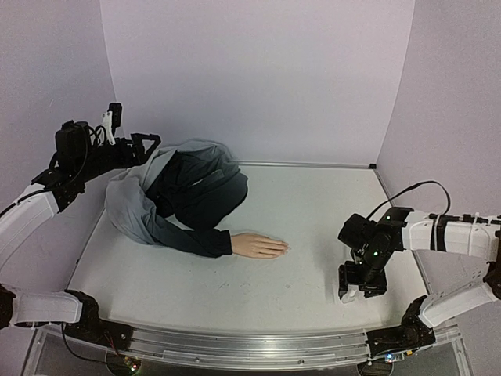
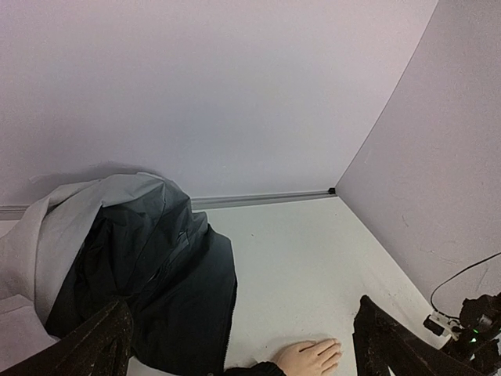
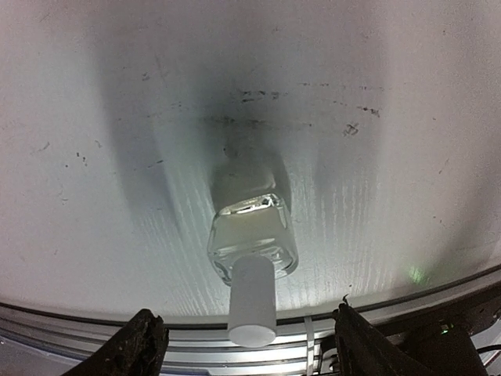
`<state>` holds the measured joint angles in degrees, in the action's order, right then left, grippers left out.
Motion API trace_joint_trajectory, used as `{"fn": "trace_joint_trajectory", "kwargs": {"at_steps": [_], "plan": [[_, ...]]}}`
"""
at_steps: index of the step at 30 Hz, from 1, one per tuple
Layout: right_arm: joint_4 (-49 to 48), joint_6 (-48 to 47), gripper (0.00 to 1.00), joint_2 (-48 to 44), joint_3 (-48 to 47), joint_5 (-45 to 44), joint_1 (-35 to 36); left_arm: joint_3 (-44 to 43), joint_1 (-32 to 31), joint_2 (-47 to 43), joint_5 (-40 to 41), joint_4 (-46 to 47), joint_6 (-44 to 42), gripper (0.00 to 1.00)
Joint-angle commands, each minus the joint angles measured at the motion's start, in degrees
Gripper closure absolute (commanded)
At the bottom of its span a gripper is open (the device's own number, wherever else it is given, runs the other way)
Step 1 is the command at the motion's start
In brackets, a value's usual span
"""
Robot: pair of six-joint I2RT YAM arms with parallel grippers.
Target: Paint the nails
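The mannequin hand [image 1: 258, 246] lies palm down near the middle of the table [image 1: 313, 196], its fingers pointing toward the right of the top view. The nails [image 1: 282, 247] are at those fingertips, too small to make out. The dark jacket [image 1: 188, 196] bunched at the upper left probably serves only to dress the arm. The right gripper [image 1: 360, 286] hangs low at the lower right of the top view, well apart from the hand. It points straight down over a small clear bottle [image 3: 252, 231] standing on the table. In its wrist view its jaws are spread on either side of the white cap [image 3: 253, 301] without touching it, seemingly lined up to take hold of the cap, since the brush is likely under it. The left gripper [image 1: 145, 144] is raised at the upper left above the jacket, fully released and holding nothing. It looks parked out of the way, though it could later steady the bottle.
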<state>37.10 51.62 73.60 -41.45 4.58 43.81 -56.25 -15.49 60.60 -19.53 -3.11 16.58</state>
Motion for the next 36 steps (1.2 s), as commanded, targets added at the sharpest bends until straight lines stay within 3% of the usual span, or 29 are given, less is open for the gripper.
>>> {"fn": "trace_joint_trajectory", "kwargs": {"at_steps": [1, 2, 7, 18, 27, 31, 36], "plan": [[0.7, 4.0, 0.32, -0.7, 0.7, -2.9, 0.3, -3.2, -0.2, -0.4, -1.0, 1.2, 0.3, 0.00], [0.3, 4.6, 0.37, -0.5, 0.5, -3.8, 0.3, -3.2, -0.2, -0.2, -1.0, 1.1, 0.4, 0.01], [-3.5, 5.0, 0.44, 1.5, -0.3, -6.0, 0.3, -3.3, -0.3, 0.4, -1.4, 1.1, 0.9, 0.00], [-2.4, 6.1, 0.68, 0.9, 1.1, -6.1, 0.3, -4.1, -0.2, 2.3, -3.3, 0.4, 1.8, 0.00], [-0.4, 6.8, 0.69, -1.7, 1.9, -5.8, 0.3, -5.2, -0.3, 4.9, -6.0, -0.3, 2.9, 0.00], [-0.8, 6.6, 0.77, -1.9, 2.5, -5.3, 0.3, -5.7, -0.2, 5.7, -7.1, -0.5, 3.4, 0.01], [-2.0, 5.8, 0.78, -1.2, 2.6, -5.2, 0.3, -6.2, -0.3, 7.2, -8.0, -0.5, 4.6, 0.00]]}}
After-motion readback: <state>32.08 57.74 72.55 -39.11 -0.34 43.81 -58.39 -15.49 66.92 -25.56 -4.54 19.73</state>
